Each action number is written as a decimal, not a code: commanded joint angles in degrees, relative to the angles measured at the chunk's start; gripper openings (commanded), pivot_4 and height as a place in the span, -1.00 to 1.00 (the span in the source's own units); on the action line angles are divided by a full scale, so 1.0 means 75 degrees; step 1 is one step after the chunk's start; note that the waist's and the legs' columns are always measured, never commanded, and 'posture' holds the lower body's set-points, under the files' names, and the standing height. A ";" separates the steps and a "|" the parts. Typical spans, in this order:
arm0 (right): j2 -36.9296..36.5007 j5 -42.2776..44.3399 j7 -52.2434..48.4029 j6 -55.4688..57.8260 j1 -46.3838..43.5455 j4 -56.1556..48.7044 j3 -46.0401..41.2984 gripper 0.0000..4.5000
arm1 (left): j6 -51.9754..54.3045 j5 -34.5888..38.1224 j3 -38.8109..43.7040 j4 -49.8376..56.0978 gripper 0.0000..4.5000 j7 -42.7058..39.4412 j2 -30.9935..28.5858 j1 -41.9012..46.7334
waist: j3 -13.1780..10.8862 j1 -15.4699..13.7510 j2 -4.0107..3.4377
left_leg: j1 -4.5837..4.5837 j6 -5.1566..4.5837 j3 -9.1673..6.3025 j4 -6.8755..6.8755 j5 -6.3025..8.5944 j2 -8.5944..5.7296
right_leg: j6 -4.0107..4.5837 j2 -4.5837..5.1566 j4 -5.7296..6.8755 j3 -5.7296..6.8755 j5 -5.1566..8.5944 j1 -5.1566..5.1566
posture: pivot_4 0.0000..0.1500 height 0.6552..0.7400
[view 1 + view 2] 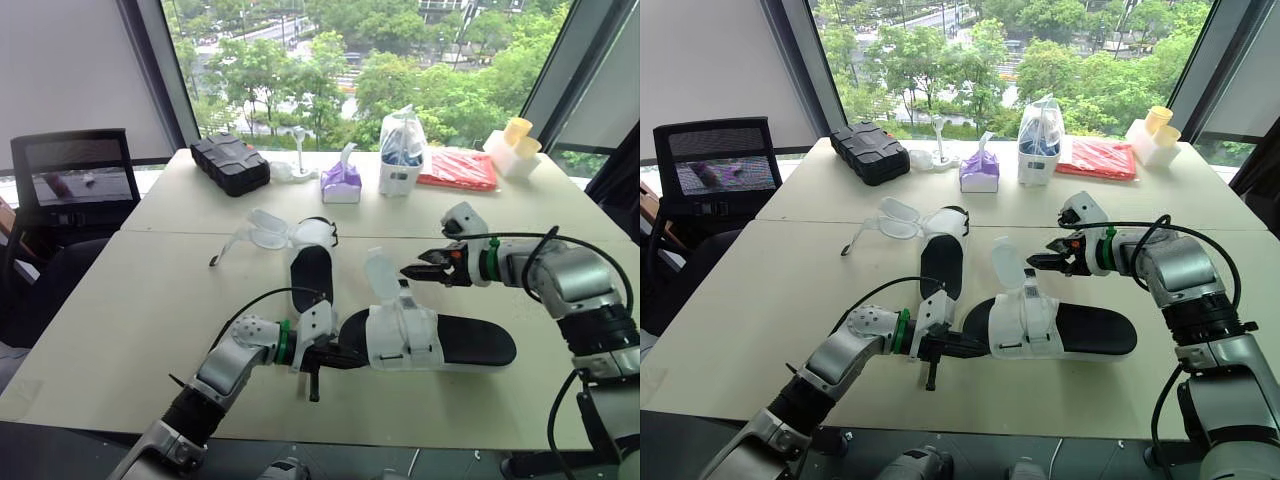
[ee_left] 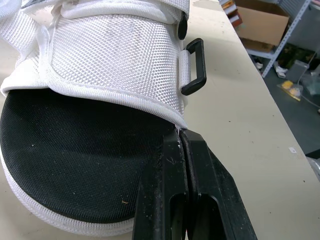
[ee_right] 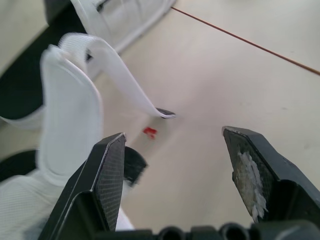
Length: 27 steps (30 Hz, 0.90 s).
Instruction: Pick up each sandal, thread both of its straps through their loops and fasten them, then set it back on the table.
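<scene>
Progress: early, neither sandal done. Near sandal (image 1: 470, 345) lies on desk (image 1: 120, 300), one strap (image 1: 383, 275) standing loose, black loop (image 2: 194, 66) empty. Your L hand (image 1: 322, 355) is clenched on its sole rim; R hand (image 1: 412, 271) hangs released just beside strap. Far sandal (image 1: 311, 272) sits w/ straps splayed. Near sandal's 2nd strap: can't tell if fastened.

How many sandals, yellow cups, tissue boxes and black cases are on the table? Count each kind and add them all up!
Black-soled sandals with white mesh straps: 2
Yellow plastic cups: 2
Purple tissue box: 1
Black ridged hard case: 1
Total: 6
</scene>
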State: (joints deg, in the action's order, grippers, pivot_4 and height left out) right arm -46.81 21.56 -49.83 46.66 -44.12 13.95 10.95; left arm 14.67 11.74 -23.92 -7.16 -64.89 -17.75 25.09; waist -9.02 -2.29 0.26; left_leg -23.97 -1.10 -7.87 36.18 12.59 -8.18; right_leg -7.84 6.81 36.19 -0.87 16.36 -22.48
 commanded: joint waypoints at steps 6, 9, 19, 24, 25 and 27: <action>0.0132 -0.0579 -0.0511 -0.0442 -0.0278 0.0123 -0.0004 0.47 | 0.0286 -0.0467 -0.0453 -0.0247 -1.00 0.0136 -0.0094 -0.0262 | 0.0000 0.0000 0.0000 | 0.0000 0.0001 0.0000 -0.0002 0.0000 0.0000 | -0.0001 0.0001 0.0001 -0.0002 0.0000 -0.0001 | 1.00 1.00; 0.0044 -0.0785 -0.0826 -0.0533 -0.0145 -0.0033 0.0225 0.47 | 0.0290 -0.0471 -0.0452 -0.0242 -1.00 0.0154 -0.0098 -0.0266 | 0.0000 0.0001 0.0000 | 0.0000 0.0001 0.0000 -0.0002 0.0000 0.0000 | -0.0001 0.0001 0.0000 -0.0001 0.0000 -0.0001 | 1.00 1.00; 0.0050 -0.1812 -0.1255 -0.1262 0.0017 0.0188 0.0707 0.47 | 0.0295 -0.0475 -0.0444 -0.0249 -1.00 0.0189 -0.0089 -0.0250 | 0.0000 0.0000 -0.0001 | 0.0000 0.0002 0.0000 -0.0001 0.0000 0.0000 | -0.0001 0.0000 0.0001 -0.0001 0.0000 -0.0001 | 1.00 1.00; 0.0149 -0.1415 -0.1431 -0.0884 -0.0513 0.0304 0.0102 0.47 | 0.0298 -0.0464 -0.0438 -0.0240 -1.00 0.0185 -0.0107 -0.0272 | 0.0000 0.0005 -0.0002 | 0.0000 0.0002 0.0000 -0.0002 0.0000 0.0000 | -0.0001 0.0000 0.0001 -0.0002 0.0000 -0.0001 | 1.00 1.00; 0.0162 -0.1393 -0.1425 -0.0820 -0.0642 0.0339 0.0030 0.47 | 0.0301 -0.0460 -0.0433 -0.0235 -1.00 0.0183 -0.0116 -0.0279 | 0.0000 0.0004 -0.0002 | 0.0000 0.0002 0.0000 -0.0002 0.0000 0.0000 | -0.0001 0.0000 0.0001 -0.0002 0.0000 -0.0001 | 1.00 1.00; 0.0215 -0.1206 -0.1476 -0.0452 -0.1062 0.0479 -0.0197 0.47 | 0.0311 -0.0452 -0.0430 -0.0200 -1.00 0.0173 -0.0147 -0.0311 | 0.0000 0.0008 -0.0002 | 0.0000 0.0003 0.0000 -0.0003 0.0000 0.0000 | -0.0001 0.0000 0.0001 -0.0001 -0.0001 -0.0001 | 1.00 1.00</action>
State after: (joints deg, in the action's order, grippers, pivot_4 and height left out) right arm -45.29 10.95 -60.39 41.80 -49.21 17.72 12.57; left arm 14.74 11.70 -23.97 -6.41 -64.30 -18.02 24.64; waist -9.02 -2.23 0.24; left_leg -23.97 -1.08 -7.88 36.15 12.59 -8.18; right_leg -7.84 6.81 36.20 -0.88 16.36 -22.50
